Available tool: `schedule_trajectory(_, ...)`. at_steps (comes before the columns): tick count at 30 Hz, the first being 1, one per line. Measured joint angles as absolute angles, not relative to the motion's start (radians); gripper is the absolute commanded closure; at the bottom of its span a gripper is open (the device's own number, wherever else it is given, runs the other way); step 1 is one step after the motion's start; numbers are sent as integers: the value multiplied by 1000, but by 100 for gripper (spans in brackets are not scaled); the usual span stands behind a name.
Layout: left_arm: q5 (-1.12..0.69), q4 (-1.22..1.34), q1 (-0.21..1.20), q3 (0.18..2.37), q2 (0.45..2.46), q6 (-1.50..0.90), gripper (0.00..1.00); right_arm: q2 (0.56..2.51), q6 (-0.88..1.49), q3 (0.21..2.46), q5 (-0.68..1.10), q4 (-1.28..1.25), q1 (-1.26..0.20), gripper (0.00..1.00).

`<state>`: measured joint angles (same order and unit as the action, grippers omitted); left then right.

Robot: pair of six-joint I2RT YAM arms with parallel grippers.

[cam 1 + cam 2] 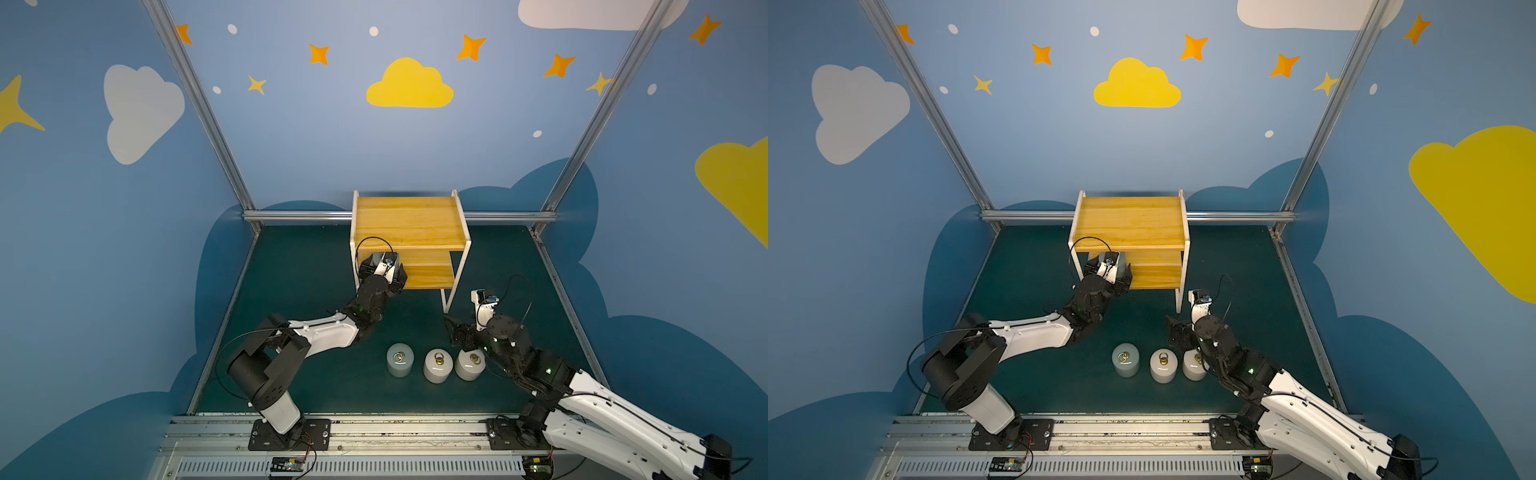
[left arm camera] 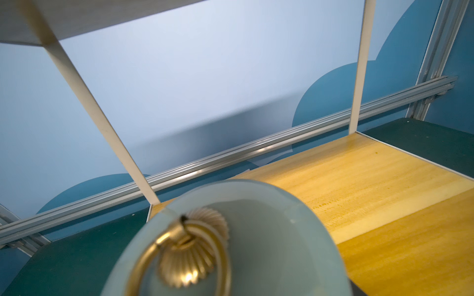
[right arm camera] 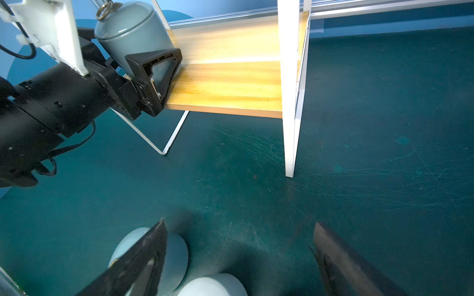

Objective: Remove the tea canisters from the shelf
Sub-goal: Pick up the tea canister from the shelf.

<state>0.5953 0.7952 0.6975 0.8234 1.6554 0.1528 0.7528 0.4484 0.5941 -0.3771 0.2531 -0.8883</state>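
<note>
The shelf stands at the back of the green mat. A grey-blue tea canister with a brass ring handle sits at the left end of its lower board. My left gripper reaches in there, its black fingers pressed on the jar's sides. Three more tea canisters stand in a row on the mat: one grey-blue and two white. My right gripper hovers open and empty just behind the white ones.
The top board of the shelf holds nothing. The shelf's white front leg stands on the mat just ahead of the right gripper. Blue walls and aluminium rails close the mat in at the back and sides.
</note>
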Motion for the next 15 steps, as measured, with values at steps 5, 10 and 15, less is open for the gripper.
schedule_trajectory(5,576,801,695,823,1656,151,17,753,449,594,-373,253,-884,9)
schedule_trajectory(10,549,810,693,820,1656,150,22,753,449,594,-372,253,-881,9)
schedule_trajectory(15,516,837,688,792,1643,148,27,753,449,588,-371,253,-879,9)
